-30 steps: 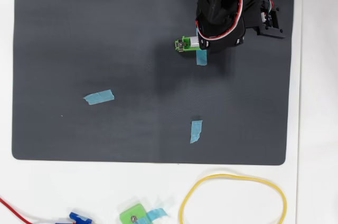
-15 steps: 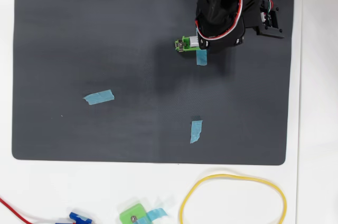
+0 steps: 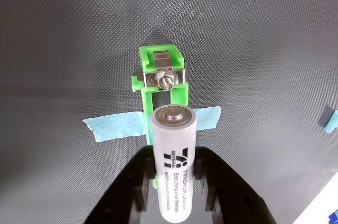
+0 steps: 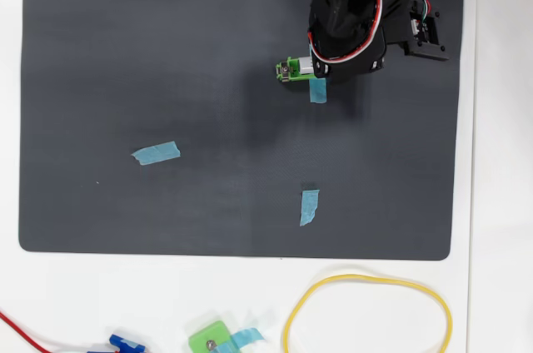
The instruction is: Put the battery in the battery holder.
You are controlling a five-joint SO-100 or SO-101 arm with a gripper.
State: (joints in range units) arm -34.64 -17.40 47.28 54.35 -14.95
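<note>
battery (image 3: 175,168): white-silver, fine dark print lines
battery holder (image 3: 160,76): bright green frame, silver metal end with a bolt
tape strip (image 3: 118,127): light blue, crossing the holder
gripper (image 3: 174,187): black fingers
mat (image 4: 166,53): dark grey, fine woven texture
band (image 4: 366,313): yellow loop on white table (image 4: 500,203)
squarish piece (image 4: 208,340): green

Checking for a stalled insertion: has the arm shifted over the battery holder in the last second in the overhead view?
No. The arm sits in the same spot relative to the battery holder and its blue tape strip.
</note>
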